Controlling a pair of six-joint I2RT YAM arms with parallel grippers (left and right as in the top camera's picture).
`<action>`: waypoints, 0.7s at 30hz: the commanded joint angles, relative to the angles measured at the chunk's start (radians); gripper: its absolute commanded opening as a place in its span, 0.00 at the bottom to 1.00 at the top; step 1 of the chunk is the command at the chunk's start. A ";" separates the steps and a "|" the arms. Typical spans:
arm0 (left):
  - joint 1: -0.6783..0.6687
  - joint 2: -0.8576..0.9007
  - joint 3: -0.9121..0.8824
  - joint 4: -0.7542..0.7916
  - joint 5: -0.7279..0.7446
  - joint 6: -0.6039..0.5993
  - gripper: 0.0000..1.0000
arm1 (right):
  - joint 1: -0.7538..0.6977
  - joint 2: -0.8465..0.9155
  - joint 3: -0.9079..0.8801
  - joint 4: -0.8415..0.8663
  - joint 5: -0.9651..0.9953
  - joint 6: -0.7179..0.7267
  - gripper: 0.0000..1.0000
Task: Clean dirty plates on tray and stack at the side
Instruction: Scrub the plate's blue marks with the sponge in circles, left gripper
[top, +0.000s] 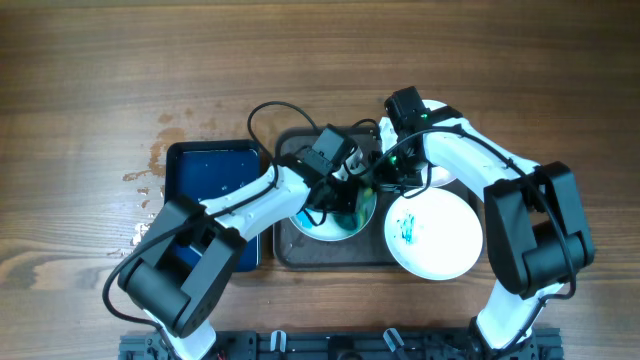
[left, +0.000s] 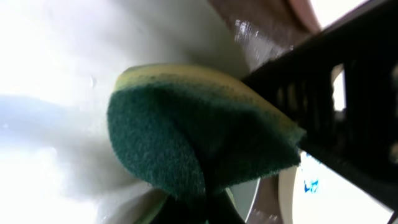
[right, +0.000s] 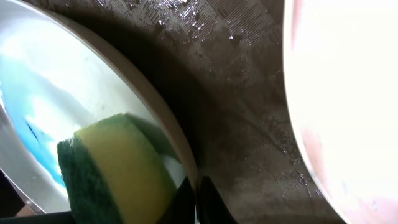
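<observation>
The dark tray (top: 290, 250) lies mid-table. A pale blue plate (top: 318, 228) with teal marks lies in it. My left gripper (top: 345, 197) is shut on a green and yellow sponge (left: 199, 130) pressed on that plate (left: 56, 68). My right gripper (top: 378, 185) is pinched shut on the same plate's rim (right: 177, 140), with its fingers (right: 198, 200) beside the sponge (right: 118, 171). A white plate (top: 440, 235) with a teal scribble overlaps the tray's right edge. Part of a third white plate (top: 442, 178) shows behind my right arm.
A smaller dark blue basin (top: 212, 180) stands left of the tray. Water spots (top: 150, 170) mark the wood by the basin. The wet tray floor (right: 242, 118) lies between the blue plate and a white plate (right: 348, 93).
</observation>
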 joint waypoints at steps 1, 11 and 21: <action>0.026 0.011 0.007 0.052 -0.052 -0.071 0.04 | 0.005 0.012 -0.003 -0.008 0.008 -0.017 0.05; 0.135 0.011 0.007 -0.061 -0.416 -0.100 0.04 | 0.005 0.012 -0.003 -0.027 0.009 -0.018 0.04; 0.147 0.011 0.007 -0.392 -0.578 -0.098 0.04 | 0.005 0.012 -0.003 -0.023 0.009 -0.017 0.04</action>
